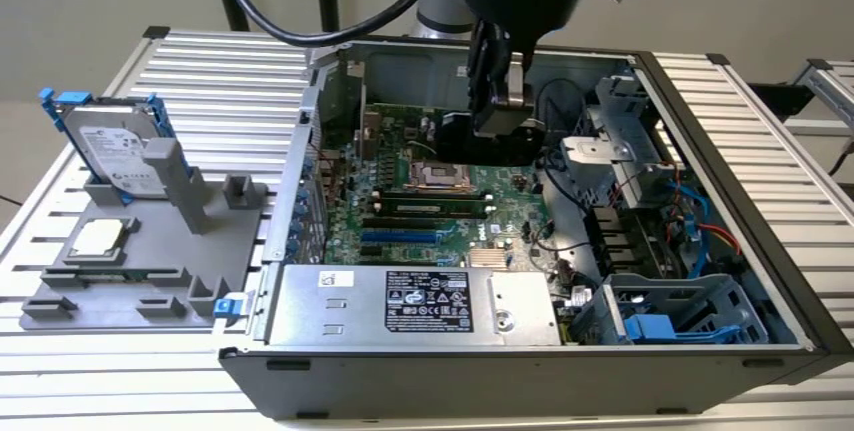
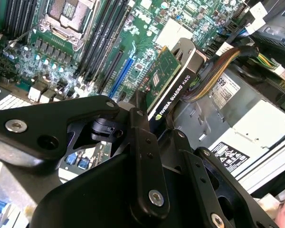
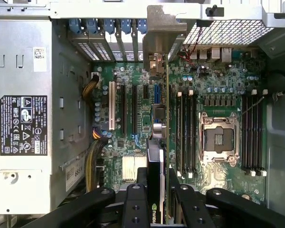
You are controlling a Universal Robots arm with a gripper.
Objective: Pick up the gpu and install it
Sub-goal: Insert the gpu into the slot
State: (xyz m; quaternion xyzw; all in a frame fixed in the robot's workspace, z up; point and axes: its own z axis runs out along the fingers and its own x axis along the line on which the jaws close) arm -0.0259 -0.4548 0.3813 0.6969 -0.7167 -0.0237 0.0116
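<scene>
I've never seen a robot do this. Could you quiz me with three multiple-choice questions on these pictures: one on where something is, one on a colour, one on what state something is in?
1. Where does the hard drive stand?
A. On the floor
B. Upright on the grey fixture, to the exterior view's left of the computer case
C. On a shelf

2. What colour is the circuit board face of the gpu?
A. Red
B. White
C. Green

3. What state is the gripper in?
A. Shut on the gpu, inside the computer case
B. Open, holding nothing
C. Shut on a screwdriver

Answers: B, the exterior view shows it in its blue frame on the fixture; C, the second wrist view shows the green face; A, both wrist views show the card clamped in it.
</scene>
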